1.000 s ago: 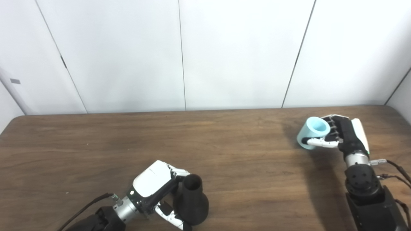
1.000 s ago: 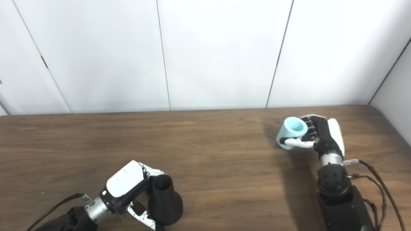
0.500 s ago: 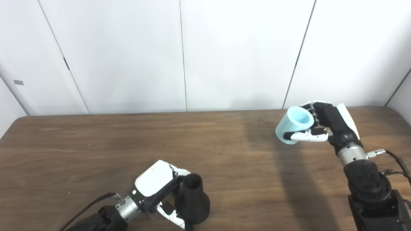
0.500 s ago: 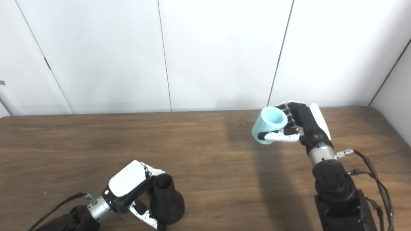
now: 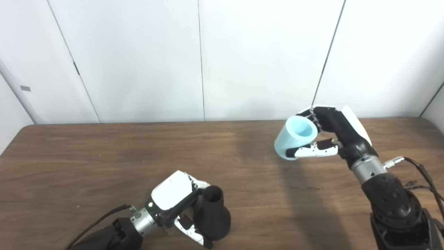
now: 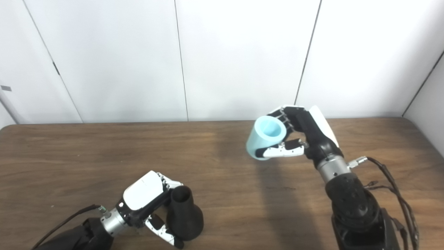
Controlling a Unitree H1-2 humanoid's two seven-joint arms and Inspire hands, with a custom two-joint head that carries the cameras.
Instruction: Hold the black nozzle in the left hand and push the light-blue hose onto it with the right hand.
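Observation:
The black nozzle (image 5: 212, 218) stands upright near the table's front edge, narrow open neck up, wide base on the wood. My left hand (image 5: 175, 203) is shut on the nozzle from its left side, fingers wrapped around the body. The light-blue hose (image 5: 295, 137), a short wide tube, hangs in the air above the right half of the table, tilted with its open end up and to the right. My right hand (image 5: 333, 139) is shut on the hose, thumb under it and fingers behind it. Hose and nozzle are far apart.
The brown wooden table (image 5: 104, 159) spans the view, with white wall panels (image 5: 138, 59) behind it. Cables (image 5: 423, 173) trail from my right forearm at the right edge. The hose and arm cast a shadow band across the table's middle.
My right hand has lifted the hose off the table and carried it up and to the left, toward the centre. The left hand and nozzle have stayed put; the camera shifted slightly.

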